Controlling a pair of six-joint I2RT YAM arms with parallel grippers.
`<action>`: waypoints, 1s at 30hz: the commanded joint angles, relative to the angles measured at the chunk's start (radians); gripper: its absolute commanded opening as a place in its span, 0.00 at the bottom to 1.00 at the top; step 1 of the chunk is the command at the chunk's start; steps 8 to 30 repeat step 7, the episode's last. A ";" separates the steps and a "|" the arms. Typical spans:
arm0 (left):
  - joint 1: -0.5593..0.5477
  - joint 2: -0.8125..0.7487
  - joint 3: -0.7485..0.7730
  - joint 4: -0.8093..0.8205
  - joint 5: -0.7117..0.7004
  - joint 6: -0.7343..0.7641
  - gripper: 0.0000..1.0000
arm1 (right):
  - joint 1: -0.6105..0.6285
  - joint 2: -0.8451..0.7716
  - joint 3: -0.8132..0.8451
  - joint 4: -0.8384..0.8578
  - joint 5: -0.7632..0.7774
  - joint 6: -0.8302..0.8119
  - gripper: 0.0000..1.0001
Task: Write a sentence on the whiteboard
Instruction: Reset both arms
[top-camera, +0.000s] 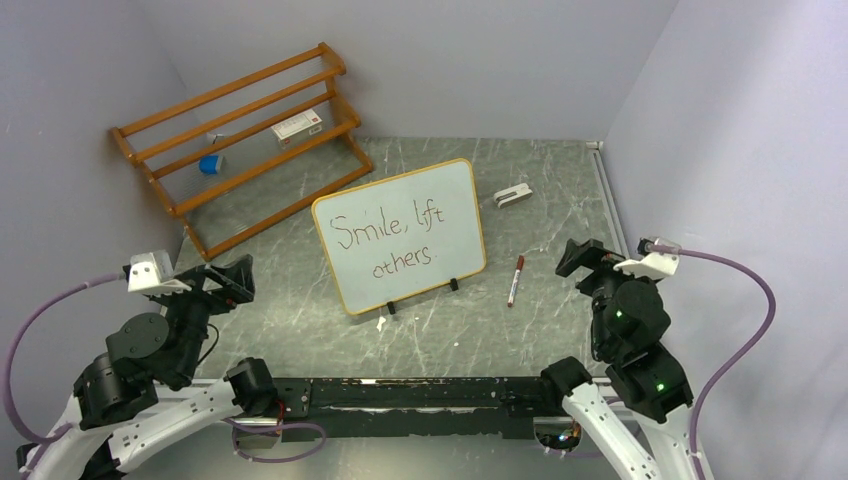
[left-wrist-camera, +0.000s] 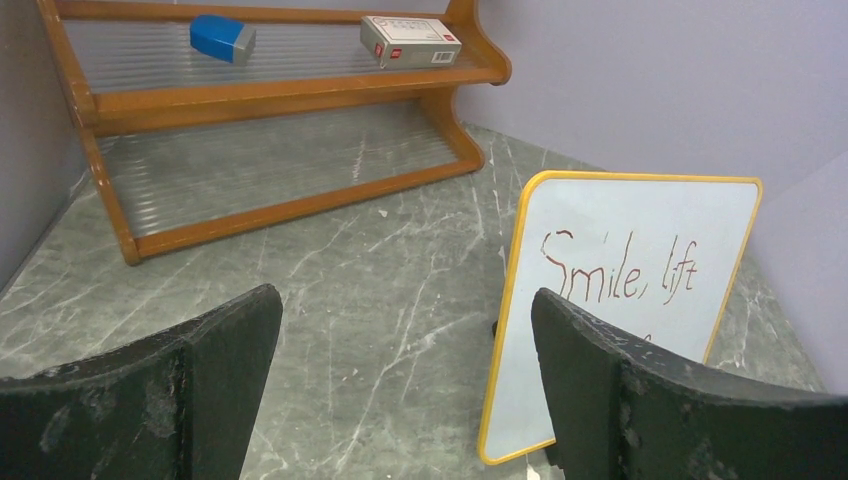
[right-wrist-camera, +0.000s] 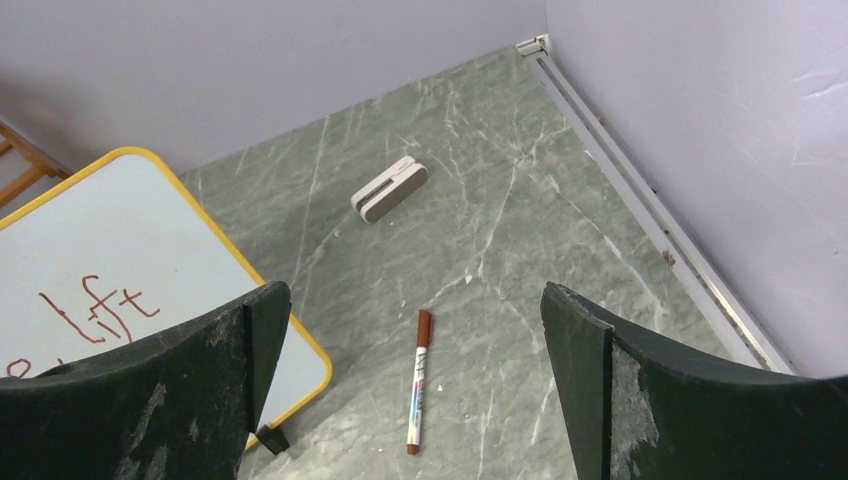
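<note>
A rectangular white whiteboard (top-camera: 400, 235) with rounded corners and a thin bright yellow frame is stood on small black feet near the middle of the grey-green marbled counter (top-camera: 560, 190), its face turned toward the near edge. A handwritten sentence (top-camera: 392, 232) in thin dark reddish marker strokes is carried on it in two lines, "Smile, lift" above and "others." below. Between the board and the counter's right edge, a slim white marker pen (top-camera: 515, 280) with a dark red cap is laid flat just beside the board's lower right corner, not touching it, the cap pointed toward the far edge. Nearer the far right corner, a small pale grey stapler is set apart from both. The far left corner is taken up by an orange-brown slatted wooden rack (top-camera: 240, 130), on which a small blue block (top-camera: 209, 164) and a white-and-red cardboard box (top-camera: 297, 127) are kept. The left claw (top-camera: 232, 280) is held over the near left part of the counter, its two black fingers spread fully wide with nothing gripped between them. The right claw (top-camera: 585, 255) is held near the right edge, likewise spread fully wide and holding nothing; in its wrist view the pen is seen lying on the counter in the gap between its fingers.
</note>
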 joint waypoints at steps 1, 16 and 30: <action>0.008 0.008 -0.007 -0.026 -0.017 -0.017 0.98 | -0.002 -0.025 -0.018 0.035 -0.015 -0.030 1.00; 0.008 0.019 -0.010 -0.019 -0.013 -0.009 0.98 | -0.003 -0.019 -0.015 0.035 -0.021 -0.035 1.00; 0.008 0.019 -0.010 -0.019 -0.013 -0.009 0.98 | -0.003 -0.019 -0.015 0.035 -0.021 -0.035 1.00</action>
